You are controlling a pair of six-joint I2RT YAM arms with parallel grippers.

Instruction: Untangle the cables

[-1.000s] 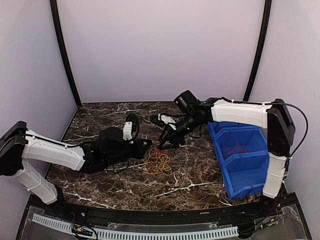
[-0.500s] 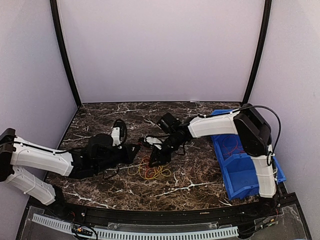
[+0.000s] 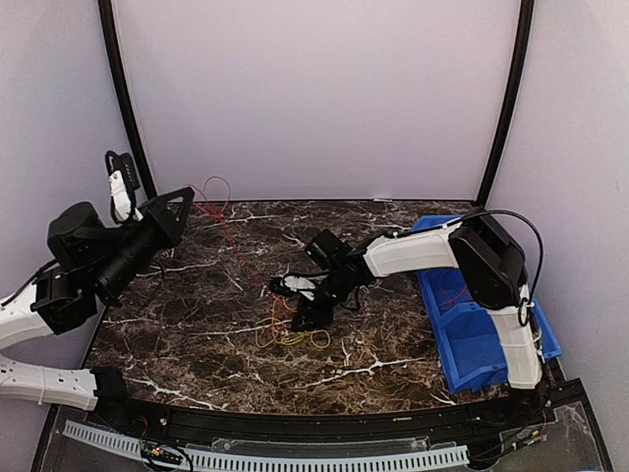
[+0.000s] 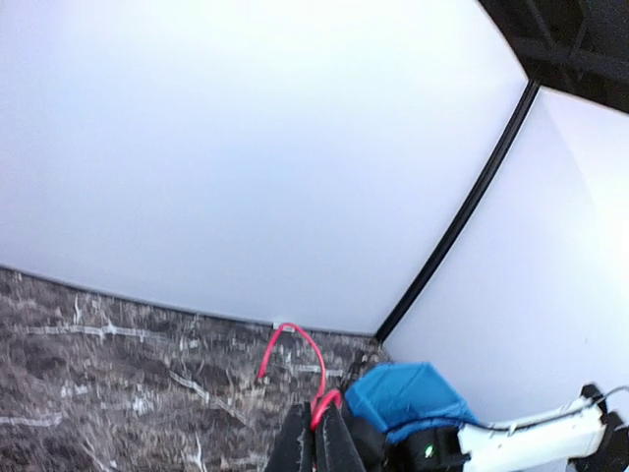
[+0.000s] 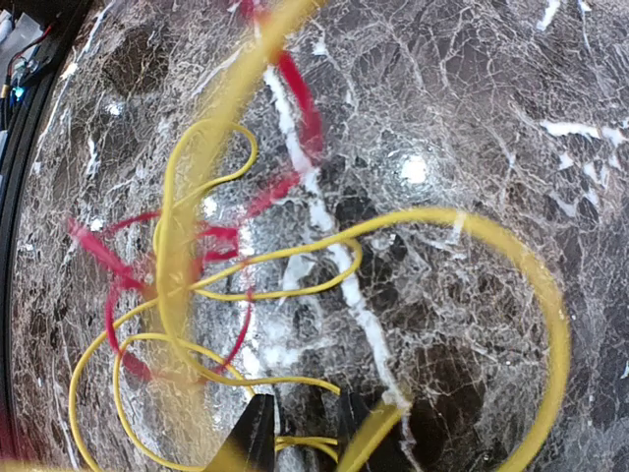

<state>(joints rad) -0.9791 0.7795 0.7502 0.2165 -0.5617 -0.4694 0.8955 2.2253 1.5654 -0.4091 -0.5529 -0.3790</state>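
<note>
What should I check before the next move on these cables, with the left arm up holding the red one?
1. Left claw shut on the red cable: ok, pinched between its fingers.
2. Right claw gripping the yellow cable: not ok, jaws apart with a strand between them.
3. Red cable free of yellow cable: not ok, they cross on the table.
4. Red cable's tension: cannot tell.
5. Blue bin apart from the bundle: ok.
</note>
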